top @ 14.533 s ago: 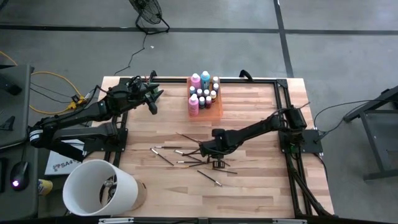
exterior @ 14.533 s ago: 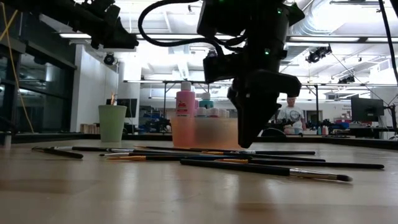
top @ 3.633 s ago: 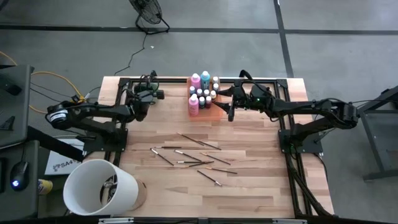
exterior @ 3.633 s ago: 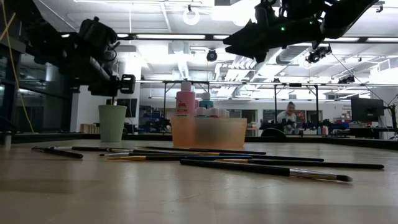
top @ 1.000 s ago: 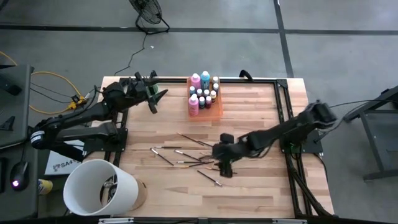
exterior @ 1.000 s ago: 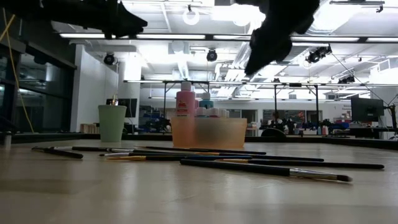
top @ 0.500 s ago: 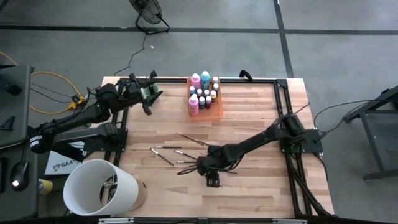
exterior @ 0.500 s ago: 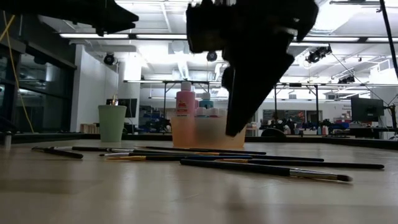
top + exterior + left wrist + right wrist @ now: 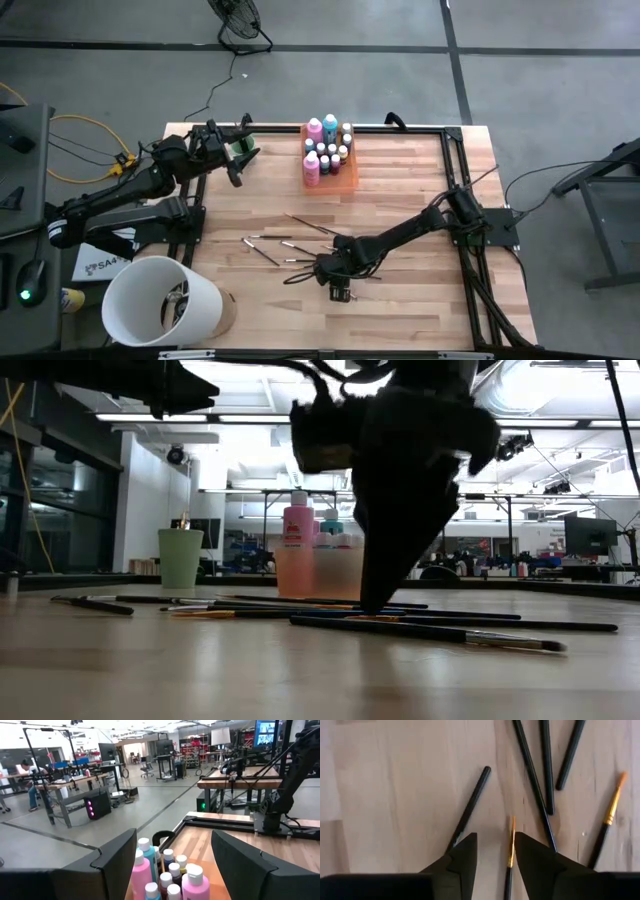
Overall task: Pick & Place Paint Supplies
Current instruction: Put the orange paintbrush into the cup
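Observation:
Several thin dark-handled brushes (image 9: 300, 245) lie flat and scattered on the wooden table. My right gripper (image 9: 336, 283) points steeply down at them, open. An orange-tipped brush (image 9: 511, 854) lies between its fingers (image 9: 465, 852), and I see no touch. In the low view its fingertips (image 9: 374, 603) reach down to the brushes. Pink and teal bottles (image 9: 322, 145) and small pale-capped bottles (image 9: 170, 875) stand in the orange tray (image 9: 347, 181). My left gripper (image 9: 238, 163) hovers open, raised, at the far left, facing the bottles (image 9: 172, 852).
A mint-green cup (image 9: 180, 558) stands at the far left of the table near my left gripper. A big white bucket (image 9: 160, 300) sits off the near left corner. A black frame (image 9: 455, 200) runs along the far and right edges. Bare wood (image 9: 400, 310) lies toward the near edge.
My right gripper has stayed low over the brush pile, moving toward the left and near edges and tipping more steeply downward. My left gripper has drawn back slightly toward the table's left edge. Most of the brushes have not moved, but at least one has.

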